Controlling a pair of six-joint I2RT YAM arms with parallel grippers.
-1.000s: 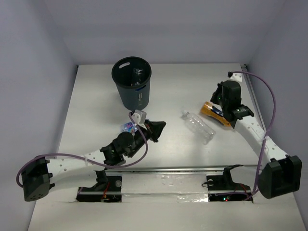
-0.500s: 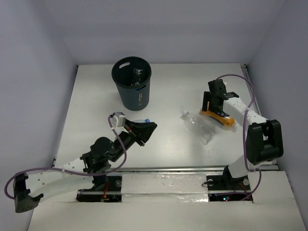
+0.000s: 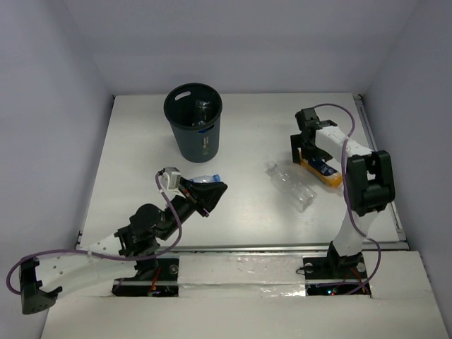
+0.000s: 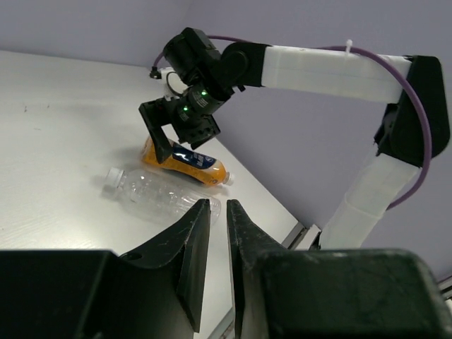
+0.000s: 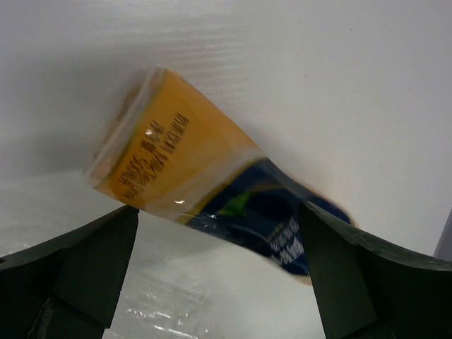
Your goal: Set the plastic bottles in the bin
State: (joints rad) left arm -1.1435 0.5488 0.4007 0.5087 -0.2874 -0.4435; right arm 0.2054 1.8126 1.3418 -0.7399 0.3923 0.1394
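Note:
The dark grey bin (image 3: 203, 145) stands at the back left with bottles (image 3: 203, 113) inside. An orange-filled bottle (image 3: 323, 170) (image 4: 185, 161) (image 5: 180, 159) with a dark blue label lies at the right. My right gripper (image 3: 311, 151) (image 4: 181, 134) (image 5: 217, 210) hovers over it, open wide, a finger on either side. A clear ribbed bottle (image 3: 291, 186) (image 4: 159, 194) lies beside it. A small blue-capped bottle (image 3: 203, 179) lies against the far side of my left gripper (image 3: 215, 190) (image 4: 218, 203), whose jaws are all but shut, a thin slit between them, holding nothing.
The right arm (image 4: 332, 63) arches up over the table's right side, its purple cable looping above. A metal rail (image 3: 282, 248) runs along the near edge. Grey walls close in the table on the left, back and right.
My right gripper has opened wide and resettled over the orange bottle as its arm folded upright. The left arm pulled back to the left; its jaws parted by a slit.

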